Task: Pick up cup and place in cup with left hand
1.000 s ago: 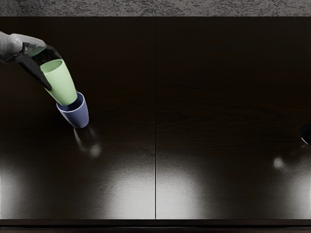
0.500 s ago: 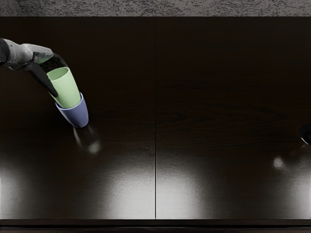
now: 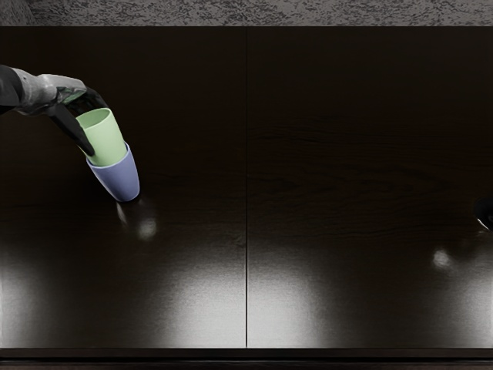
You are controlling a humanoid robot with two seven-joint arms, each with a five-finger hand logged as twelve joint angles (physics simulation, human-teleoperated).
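Note:
My left hand [image 3: 86,132] comes in from the left edge, its dark fingers closed around the upper part of the green cup [image 3: 105,139]. The lower end of the green cup is inside the blue cup [image 3: 118,179], hidden by its wall. The blue cup is on the dark table [image 3: 347,193], left of the seam. Part of my right hand [image 3: 484,214] shows at the right edge, too little of it to read its fingers.
A thin seam runs down the middle of the table. The table's front edge lies near the bottom of the view, and a grey textured surface shows beyond its back edge.
The left hand has moved right and down with the green cup, whose lower end has sunk deeper into the blue cup. The right hand has stayed in place.

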